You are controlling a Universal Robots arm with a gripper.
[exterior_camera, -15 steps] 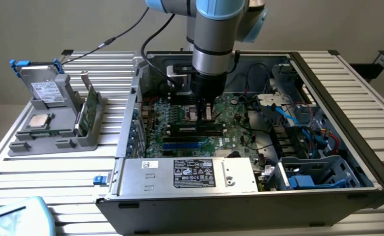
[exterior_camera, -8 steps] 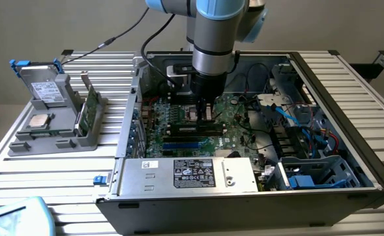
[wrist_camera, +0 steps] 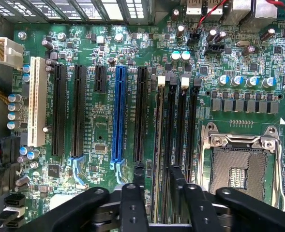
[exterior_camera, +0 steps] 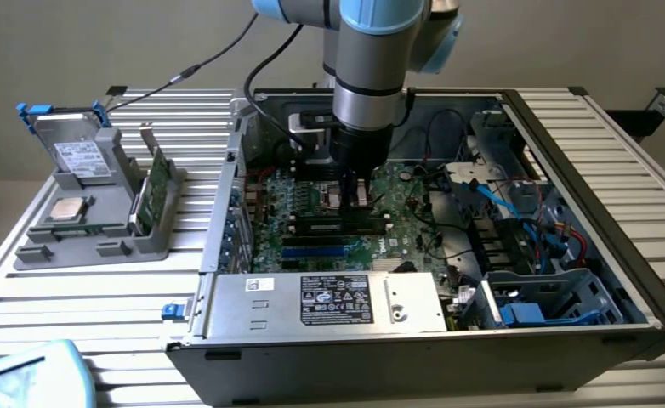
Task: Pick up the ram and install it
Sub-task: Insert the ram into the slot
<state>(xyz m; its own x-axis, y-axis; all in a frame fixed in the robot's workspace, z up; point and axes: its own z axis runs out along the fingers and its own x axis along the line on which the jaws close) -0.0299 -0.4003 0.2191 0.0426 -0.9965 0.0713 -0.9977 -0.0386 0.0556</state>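
Ram (wrist_camera: pixel 157 145): it is standing edge-up on the motherboard (wrist_camera: pixel 96 116), in the middle of the exterior view.
Handling: you are likely dealing with a light, stiff, fragile stick, best pinched by its flat faces.
Gripper (wrist_camera: pixel 156 170): its fingers are standing apart astride the ram, gripping nothing.

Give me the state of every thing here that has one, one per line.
ram: upright in the memory slot farthest from the processor socket, not gripped
tool: open, one finger on each side of the ram
processor socket: empty, contacts bare
other memory slots: empty
blue expansion slot: empty
computer case: side open
processor chip: lying in the grey holder outside the case
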